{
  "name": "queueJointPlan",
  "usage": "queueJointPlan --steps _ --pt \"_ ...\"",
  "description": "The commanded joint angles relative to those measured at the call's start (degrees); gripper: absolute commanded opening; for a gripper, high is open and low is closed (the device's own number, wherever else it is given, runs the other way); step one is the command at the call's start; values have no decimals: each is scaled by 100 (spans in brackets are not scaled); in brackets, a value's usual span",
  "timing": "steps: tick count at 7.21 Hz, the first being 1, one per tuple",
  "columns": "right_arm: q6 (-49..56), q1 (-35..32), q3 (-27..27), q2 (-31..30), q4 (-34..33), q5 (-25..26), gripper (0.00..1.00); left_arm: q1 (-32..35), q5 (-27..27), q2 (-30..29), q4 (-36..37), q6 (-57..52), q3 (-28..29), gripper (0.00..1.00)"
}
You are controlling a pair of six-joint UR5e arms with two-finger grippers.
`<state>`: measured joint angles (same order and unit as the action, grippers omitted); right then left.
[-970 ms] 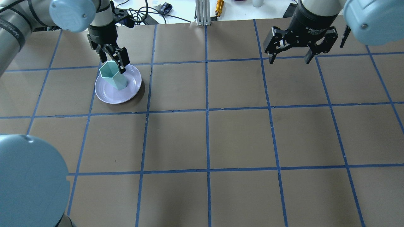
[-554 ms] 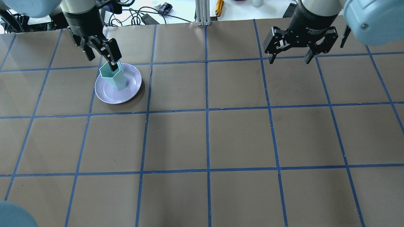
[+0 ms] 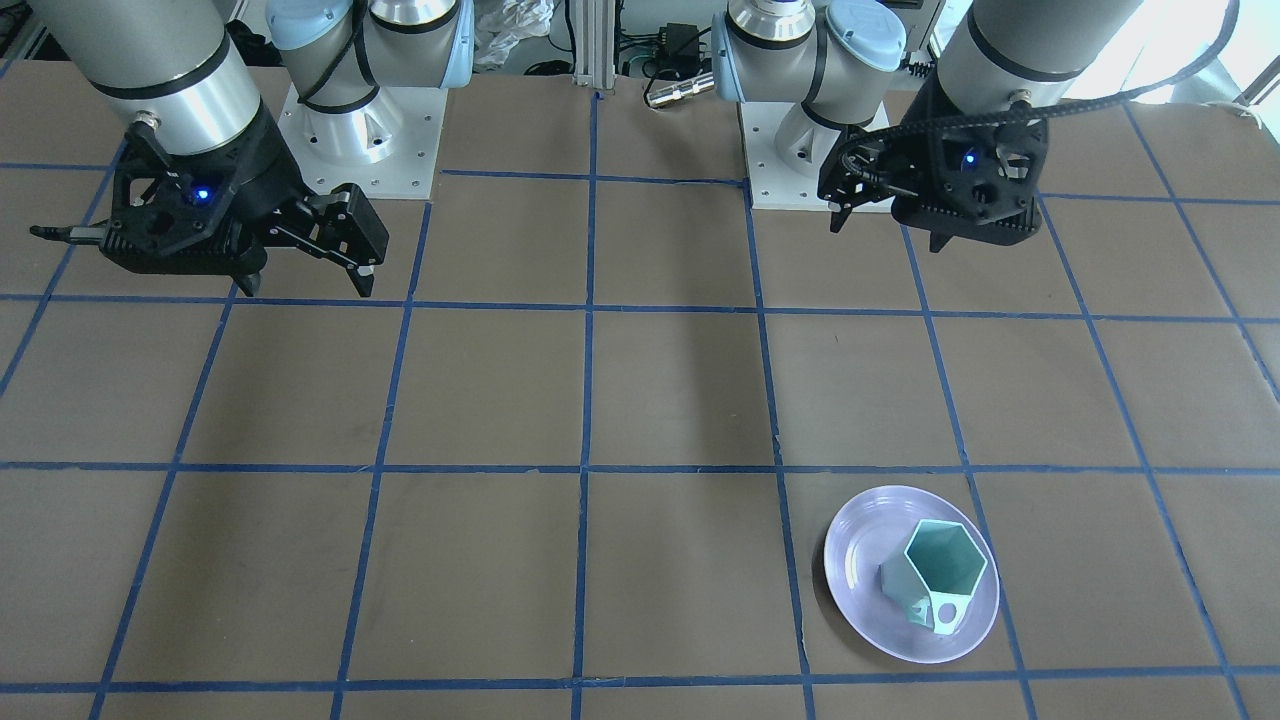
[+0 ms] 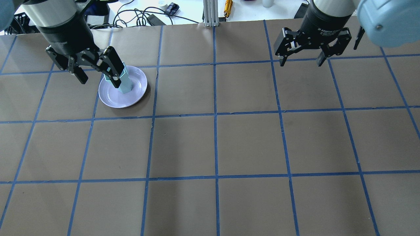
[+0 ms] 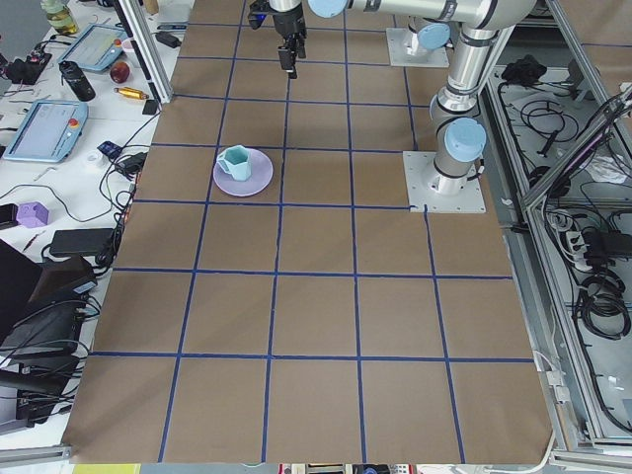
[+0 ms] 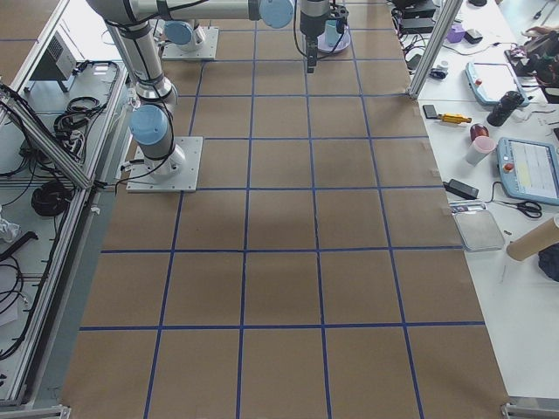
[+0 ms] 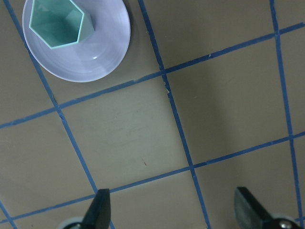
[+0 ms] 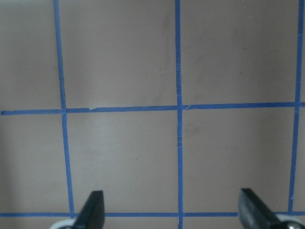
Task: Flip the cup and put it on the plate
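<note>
The pale mint-green cup (image 3: pixel 938 575) stands upright, mouth up, on the lavender plate (image 3: pixel 862 590), with its handle toward the front-facing camera. Both also show in the left wrist view, cup (image 7: pixel 56 24) on plate (image 7: pixel 102 57), and in the overhead view, cup (image 4: pixel 126 86) on plate (image 4: pixel 115 98). My left gripper (image 4: pixel 98 81) is open and empty, raised above the table near the plate; its finger overlaps the cup in the overhead view. My right gripper (image 4: pixel 301 62) is open and empty, hovering over the far right of the table.
The brown table carries a grid of blue tape. An aluminium post (image 4: pixel 210 13), an orange tool (image 4: pixel 228 6) and cables lie past its far edge. The two arm bases (image 3: pixel 360 120) stand on the robot's side.
My left gripper has risen toward the left. The cup stays upright on the plate. The right arm has not moved.
</note>
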<state>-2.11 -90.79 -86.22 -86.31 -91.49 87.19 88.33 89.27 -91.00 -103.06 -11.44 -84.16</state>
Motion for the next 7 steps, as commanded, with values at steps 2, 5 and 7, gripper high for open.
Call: queueJointPlan --steps 2,5,7 --pt "0 0 0 0 0 0 100 0 -164 723 661 327 -1065 100" --pt "0 0 0 0 0 0 100 -88 -120 952 981 537 -1208 100" --pt "0 0 0 0 0 0 100 -115 98 944 1007 889 -1182 100"
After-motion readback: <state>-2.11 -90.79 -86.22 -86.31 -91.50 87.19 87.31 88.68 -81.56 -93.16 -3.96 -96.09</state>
